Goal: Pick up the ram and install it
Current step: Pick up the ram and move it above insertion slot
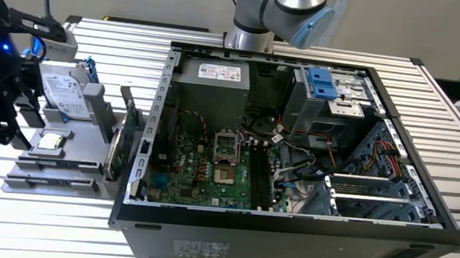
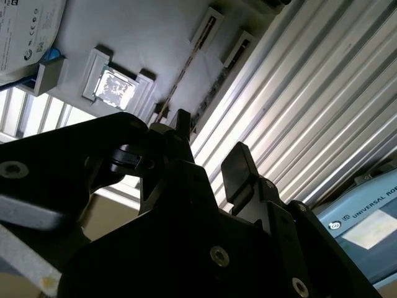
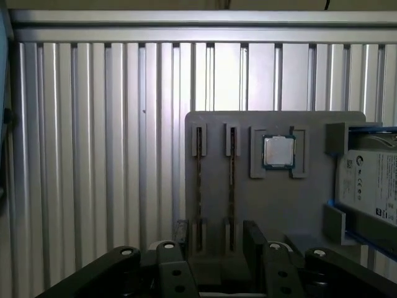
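Two ram sticks stand on edge in the slots of a grey holder tray (image 3: 291, 205); the nearer-centre ram (image 3: 231, 186) and its neighbour (image 3: 198, 186) show as thin dark lines. In the second wrist view, one ram (image 2: 186, 71) runs diagonally across the tray. My gripper (image 3: 217, 239) hovers above the tray's slotted end, open, with nothing between its black fingers (image 3: 254, 236). It appears again in the second wrist view as the gripper (image 2: 208, 152), and at the exterior view's left as the gripper (image 1: 0, 129) over the tray (image 1: 74, 129).
A silver processor chip (image 3: 278, 152) and a hard drive (image 3: 369, 186) also rest in the tray. The open computer case (image 1: 288, 226) lies to the exterior view's right, its motherboard (image 1: 210, 170) and dark memory slots (image 1: 261, 174) exposed. A ribbed metal table (image 1: 41, 231) lies beneath.
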### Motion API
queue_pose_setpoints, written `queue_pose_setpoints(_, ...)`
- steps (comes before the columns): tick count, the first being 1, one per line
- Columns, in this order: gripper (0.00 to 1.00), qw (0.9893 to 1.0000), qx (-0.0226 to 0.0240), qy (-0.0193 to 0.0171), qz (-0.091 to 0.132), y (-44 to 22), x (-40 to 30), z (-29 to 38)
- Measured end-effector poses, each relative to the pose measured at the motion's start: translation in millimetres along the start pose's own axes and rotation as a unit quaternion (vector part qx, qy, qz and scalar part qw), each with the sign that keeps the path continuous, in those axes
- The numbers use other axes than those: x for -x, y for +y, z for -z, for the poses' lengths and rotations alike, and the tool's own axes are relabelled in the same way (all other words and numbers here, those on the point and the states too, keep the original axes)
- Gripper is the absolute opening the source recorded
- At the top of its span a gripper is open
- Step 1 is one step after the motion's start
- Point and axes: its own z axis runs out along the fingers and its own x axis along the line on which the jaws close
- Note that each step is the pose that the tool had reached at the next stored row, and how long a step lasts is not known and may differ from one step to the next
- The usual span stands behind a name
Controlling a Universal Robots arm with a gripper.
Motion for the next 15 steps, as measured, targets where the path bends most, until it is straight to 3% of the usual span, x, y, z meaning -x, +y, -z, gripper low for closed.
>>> queue_pose_setpoints(15,1.00,1.0000,-0.0002,0.0001,0.010,-0.1,-1.7,-7.3)
